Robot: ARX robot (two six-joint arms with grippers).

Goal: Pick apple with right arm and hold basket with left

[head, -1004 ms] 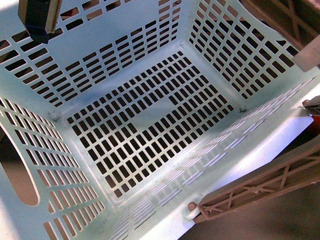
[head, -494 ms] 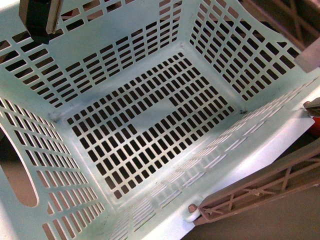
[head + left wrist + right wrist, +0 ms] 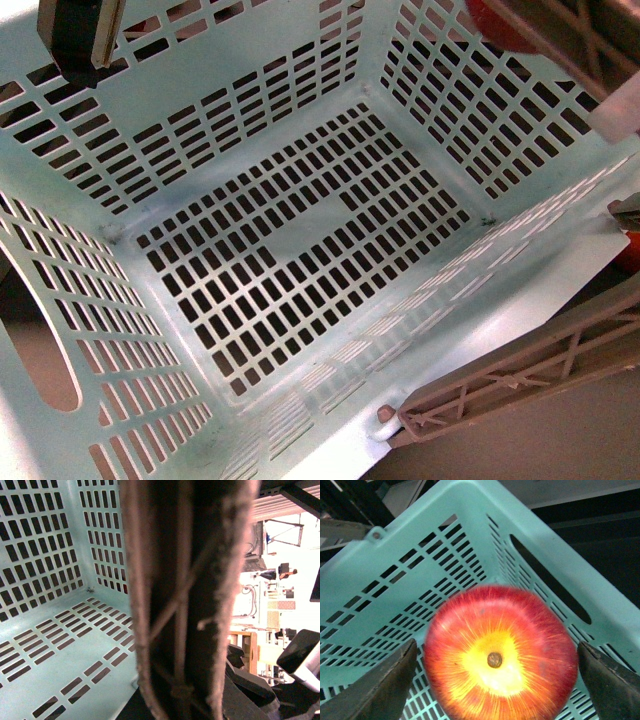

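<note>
— Dim surroundings. What lies around the right jaws?
— Only the mint slotted basket [image 3: 395,580], open beneath them with nothing in the way. They hang above it, gripping the apple [image 3: 500,655] between them: red, with yellow rays around its pit.
— And the left jaws?
— One latticed finger [image 3: 520,370] lies along the basket's rim. Whether they are closed, I cannot tell.

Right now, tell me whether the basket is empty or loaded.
Empty. The front view shows the basket floor bare; the apple hangs in the right gripper over it.
</note>
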